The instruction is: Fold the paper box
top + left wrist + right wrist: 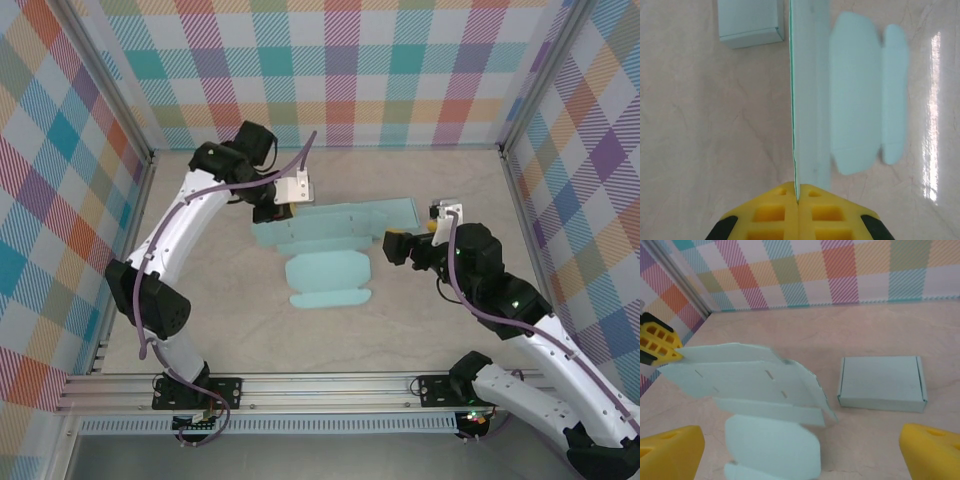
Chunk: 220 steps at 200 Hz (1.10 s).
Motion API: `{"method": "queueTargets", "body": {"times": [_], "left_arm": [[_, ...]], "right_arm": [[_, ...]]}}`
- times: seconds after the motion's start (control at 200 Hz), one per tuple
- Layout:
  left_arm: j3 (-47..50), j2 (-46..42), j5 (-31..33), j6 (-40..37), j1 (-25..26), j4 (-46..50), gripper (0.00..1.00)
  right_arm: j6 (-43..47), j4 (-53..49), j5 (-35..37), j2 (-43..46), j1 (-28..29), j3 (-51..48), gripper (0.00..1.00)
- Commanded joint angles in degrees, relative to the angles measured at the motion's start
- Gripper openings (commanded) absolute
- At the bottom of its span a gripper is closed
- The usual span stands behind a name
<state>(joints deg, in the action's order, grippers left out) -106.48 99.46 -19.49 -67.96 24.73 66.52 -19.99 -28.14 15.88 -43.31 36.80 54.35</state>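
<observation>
The paper box [325, 262] is a pale blue die-cut sheet, partly unfolded, held up above the table. Its rounded lid flaps [860, 95] are flat. One long panel [740, 377] with small slots is raised on edge. My left gripper [798, 192] is shut on that panel's end, its yellow fingers [281, 211] at the sheet's far left corner. My right gripper [800, 460] stands open just right of the sheet, well above the table, with nothing between its yellow fingertips [671, 450].
A small folded, closed box [882, 382] of the same pale blue lies on the table beyond the sheet, close to its far right end [388, 210]. Checked walls and metal frame posts [148, 160] bound the tabletop on three sides.
</observation>
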Motion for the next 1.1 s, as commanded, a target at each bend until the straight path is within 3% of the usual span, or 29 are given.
{"method": "queueTargets", "body": {"times": [0.0,0.1,0.36,0.535,0.61,0.68,0.905,1.095], "left_arm": [[10.09,-5.13,0.79,1.17,1.35,-16.49,0.00],[18.98,-7.91,6.43,2.35,3.47,-27.80,0.00],[34.34,-10.23,17.15,5.03,8.58,-44.64,0.00],[41.69,-10.49,26.58,4.85,13.06,-56.80,0.00],[44.73,-10.59,30.31,4.60,15.08,-60.99,0.00],[47.64,-10.73,33.63,4.84,16.83,-65.74,0.00],[59.05,-12.17,43.26,3.28,21.99,-87.29,0.00],[65.09,-10.96,50.19,0.84,26.12,-98.74,0.00]], "right_arm": [[-4.61,-4.41,1.44,-0.99,-1.38,1.90,1.00],[-6.15,-4.99,-1.15,-2.57,-3.30,1.64,1.00],[-7.78,-2.52,-7.81,-5.62,-9.16,-0.02,0.96],[-8.81,-2.01,-16.43,-8.80,-15.08,-1.43,0.93],[-9.62,-0.05,-21.28,-9.38,-17.71,-2.83,0.88],[-10.53,2.25,-24.74,-9.83,-19.48,-4.00,0.78],[-11.14,4.01,-29.14,-15.71,-19.80,-4.03,0.76],[-10.86,3.70,-31.47,-21.92,-19.66,-1.95,0.76]]}}
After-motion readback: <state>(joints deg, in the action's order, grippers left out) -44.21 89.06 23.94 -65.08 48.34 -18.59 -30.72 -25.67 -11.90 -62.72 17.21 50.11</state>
